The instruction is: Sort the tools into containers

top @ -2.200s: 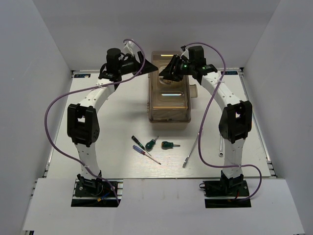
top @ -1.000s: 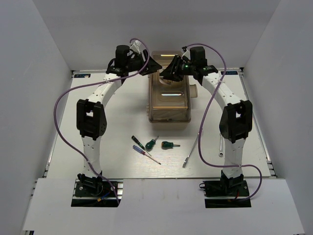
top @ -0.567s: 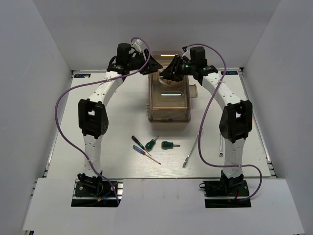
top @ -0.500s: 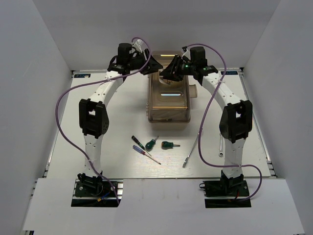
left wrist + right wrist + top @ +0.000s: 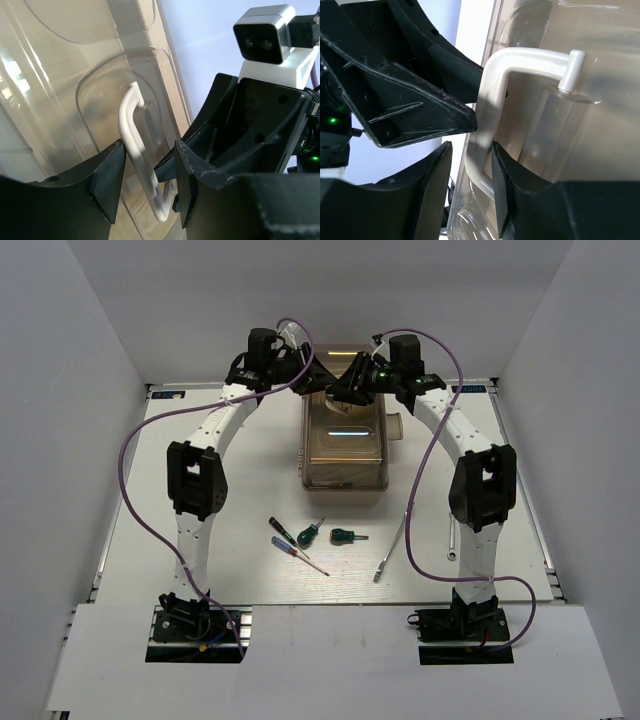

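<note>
Swung left end effector (image 5: 148, 182) in over toolbox (image 5: 345, 455), parted narrowly astride pale handle (image 5: 129, 115); met right end effector (image 5: 471, 170) there, grip impossible to tell.

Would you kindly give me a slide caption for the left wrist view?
Left gripper, jaws open, straddles the pale handle on the toolbox's translucent lid.

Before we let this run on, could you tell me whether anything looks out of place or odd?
Nothing looks spilled or broken. The one oddity: the left gripper and the right gripper both straddle the pale handle of the toolbox at once.
</note>
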Controlling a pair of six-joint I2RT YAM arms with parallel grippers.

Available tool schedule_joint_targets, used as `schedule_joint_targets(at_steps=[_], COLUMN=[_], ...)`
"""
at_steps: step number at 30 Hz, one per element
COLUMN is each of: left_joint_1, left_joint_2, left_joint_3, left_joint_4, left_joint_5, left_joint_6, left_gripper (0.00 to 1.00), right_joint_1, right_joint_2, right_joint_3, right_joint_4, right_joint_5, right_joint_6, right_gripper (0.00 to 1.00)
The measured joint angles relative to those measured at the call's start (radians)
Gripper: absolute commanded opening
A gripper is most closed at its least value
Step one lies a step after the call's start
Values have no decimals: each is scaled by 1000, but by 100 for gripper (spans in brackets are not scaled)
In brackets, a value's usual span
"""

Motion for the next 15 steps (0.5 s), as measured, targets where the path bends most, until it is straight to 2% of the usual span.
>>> schedule_joint_targets(at_steps=[8,15], left_joint_1=[-7,-24], left_joint_2=[12,17], left_joint_3=[16,26], left_joint_4=[-19,-37], left_joint_5=[11,17], left_joint_6=[0,10], left_gripper=[52,49], right_joint_1=[-1,-17], right_joint_2=[-22,-95], right_joint_3=[-46,-78], right_joint_4=[35,-5], right_joint_5=[-34,-72], right_joint_6=[-27,-111], right_gripper=[53,54])
